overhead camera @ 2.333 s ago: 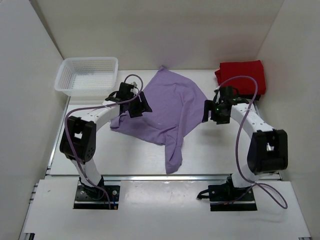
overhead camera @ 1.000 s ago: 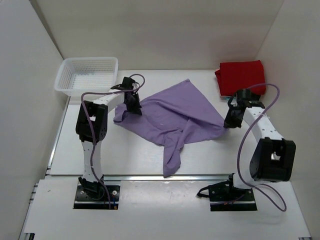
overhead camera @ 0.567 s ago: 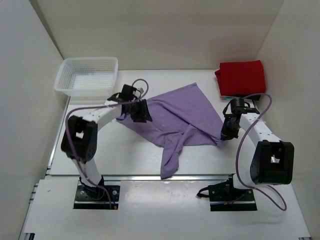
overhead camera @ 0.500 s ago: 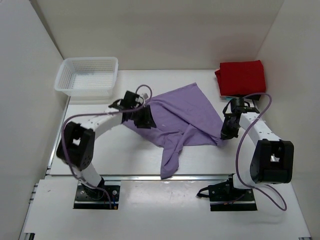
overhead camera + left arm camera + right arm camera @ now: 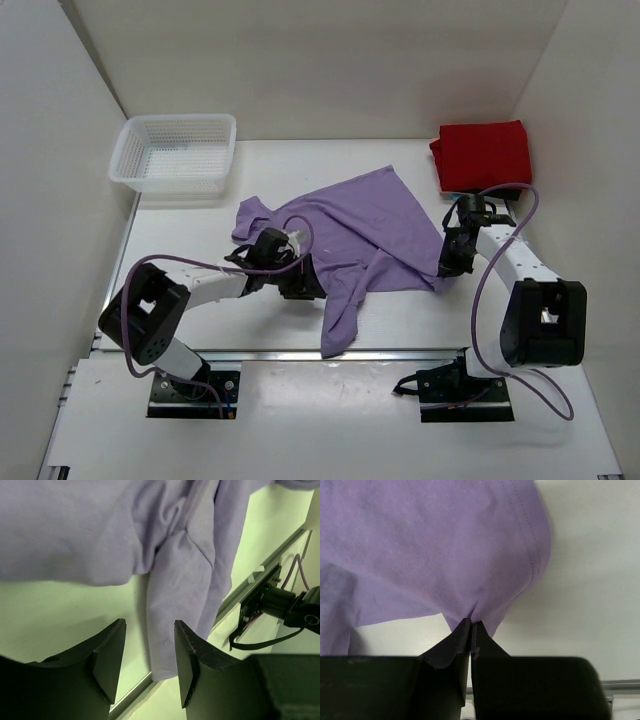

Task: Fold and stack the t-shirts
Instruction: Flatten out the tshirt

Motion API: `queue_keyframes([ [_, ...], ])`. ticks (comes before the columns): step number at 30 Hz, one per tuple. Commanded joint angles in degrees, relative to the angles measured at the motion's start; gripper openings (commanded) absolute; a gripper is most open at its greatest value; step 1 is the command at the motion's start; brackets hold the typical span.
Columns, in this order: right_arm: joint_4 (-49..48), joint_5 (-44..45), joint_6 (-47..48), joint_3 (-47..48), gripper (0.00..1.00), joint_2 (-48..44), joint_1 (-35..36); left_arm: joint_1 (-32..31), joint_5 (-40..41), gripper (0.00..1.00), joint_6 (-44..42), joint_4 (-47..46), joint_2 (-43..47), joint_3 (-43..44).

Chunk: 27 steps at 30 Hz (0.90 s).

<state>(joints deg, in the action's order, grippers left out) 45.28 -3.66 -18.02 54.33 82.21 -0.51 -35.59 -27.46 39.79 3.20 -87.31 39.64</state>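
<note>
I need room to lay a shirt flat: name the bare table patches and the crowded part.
Bare table lies between the white mesh basket and the left arm, and between basket and red t-shirt. Crowded middle: purple t-shirt, left gripper, right gripper.

My two arms: white shells, black joints.
A purple cable runs along my left arm and right arm; black base plates; left gripper fingers matte black, wedge-shaped.

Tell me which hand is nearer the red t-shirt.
Right. The right hand, gripping the lavender t-shirt, sits just in front of the red t-shirt; the left hand is much farther, toward the left.
</note>
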Motion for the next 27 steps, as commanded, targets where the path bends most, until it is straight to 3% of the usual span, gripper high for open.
queue_keyframes([
  [1,-1.59,-0.56,0.62,-1.15,0.01,-2.41,-0.01,-3.77,-0.4,0.54,2.75,-8.29,-0.31,-1.05],
  [8,-1.25,-0.73,0.71,-1.94,0.0,-3.81,-0.19,-8.35,0.13,0.55,4.86,-9.54,-5.5,0.26],
  [10,-1.33,-0.9,0.88,-1.77,0.01,-4.08,-0.54,-8.44,-0.05,0.5,4.95,-8.22,-6.21,-0.09],
  [12,-1.33,-1.0,0.88,-1.59,0.0,-4.17,-0.63,-7.57,-0.22,0.31,4.33,-7.07,-5.68,-0.79],
  [14,-0.98,-0.82,0.97,-1.5,0.01,-4.34,-0.89,-6.86,-0.48,0.0,4.42,-6.2,-4.1,-1.23],
  [16,-1.16,-1.43,0.79,-1.33,0.0,-4.96,-0.98,-5.28,-0.22,0.0,5.38,-4.71,-1.91,-0.88],
  [19,-0.28,-1.88,-0.08,1.3,0.0,-5.13,-2.21,-2.82,3.36,0.0,4.16,0.9,3.0,4.82],
  [22,0.51,-2.58,-0.61,6.04,0.0,-5.31,-3.26,0.77,5.4,0.0,3.28,7.15,4.87,16.66],
  [26,0.34,-5.13,-2.89,18.77,0.0,-3.3,-4.76,8.76,3.47,0.0,2.75,11.37,0.32,32.66],
  [27,0.6,-6.0,-2.72,25.85,0.0,-1.55,-5.19,10.7,2.77,0.0,2.49,12.34,-1.01,40.01],
])
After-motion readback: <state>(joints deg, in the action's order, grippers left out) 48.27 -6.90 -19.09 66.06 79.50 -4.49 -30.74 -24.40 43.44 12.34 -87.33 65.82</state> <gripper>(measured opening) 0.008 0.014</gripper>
